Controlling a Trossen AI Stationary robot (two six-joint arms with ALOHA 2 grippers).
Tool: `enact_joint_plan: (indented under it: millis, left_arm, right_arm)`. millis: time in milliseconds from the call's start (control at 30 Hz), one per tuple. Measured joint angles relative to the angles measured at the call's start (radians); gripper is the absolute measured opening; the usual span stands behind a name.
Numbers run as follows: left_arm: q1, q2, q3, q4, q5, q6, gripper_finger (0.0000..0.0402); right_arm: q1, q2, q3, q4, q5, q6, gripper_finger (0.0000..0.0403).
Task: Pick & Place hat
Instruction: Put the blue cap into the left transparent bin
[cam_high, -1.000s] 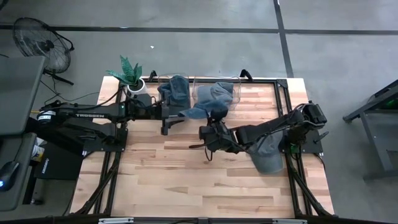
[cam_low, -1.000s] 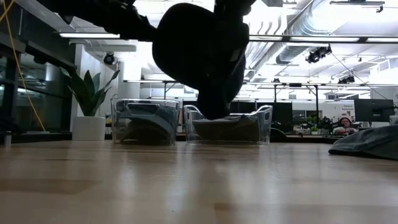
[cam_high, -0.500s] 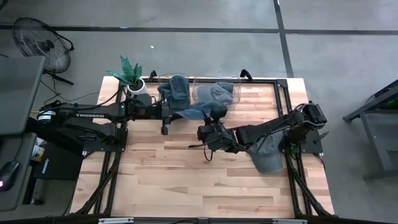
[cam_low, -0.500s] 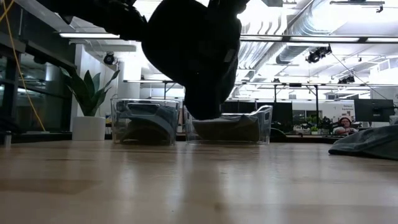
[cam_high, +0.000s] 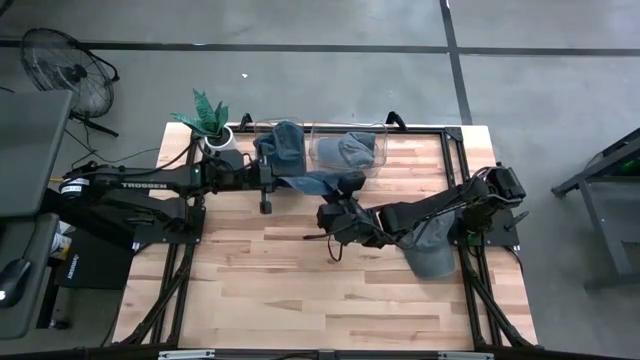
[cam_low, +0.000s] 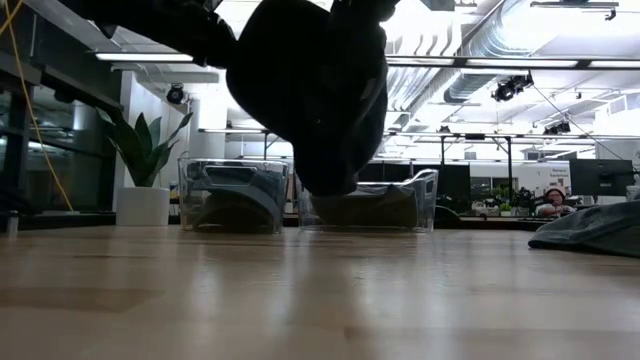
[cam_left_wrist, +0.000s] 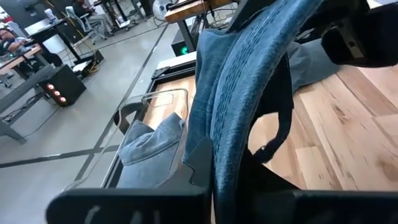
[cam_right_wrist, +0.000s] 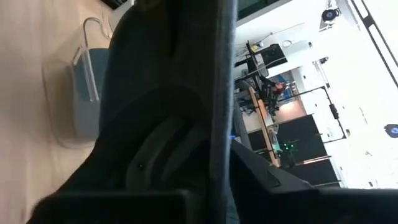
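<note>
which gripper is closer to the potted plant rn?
Left. The left gripper sits a short way right of the potted plant, shut on the blue hat. The right gripper is farther off, past that hat near the table's middle.

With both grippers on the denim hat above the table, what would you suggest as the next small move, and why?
Probably the right gripper should let go. The left gripper is shut on the hat, which spans both grippers near the clear bins, so the left arm can take it alone.
</note>
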Motion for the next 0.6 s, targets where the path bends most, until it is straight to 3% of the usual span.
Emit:
enact_joint_plan:
  millis: [367,500,600]
  left_arm:
    - [-0.002,-0.02,0.003,0.013,0.007,0.0,0.0006]
    - [-0.002,-0.06,0.003,0.007,-0.027,0.012,0.0005]
    - [-0.001,-0.111,0.002,-0.044,-0.09,0.04,0.0005]
  right_arm:
    - [0.05,-0.038,-0.001,0.09,0.102,-0.004,0.0146]
    - [0.078,-0.087,-0.001,0.087,0.189,0.036,0.0164]
    - [0.102,-0.124,-0.001,0.083,0.314,0.062,0.0169]
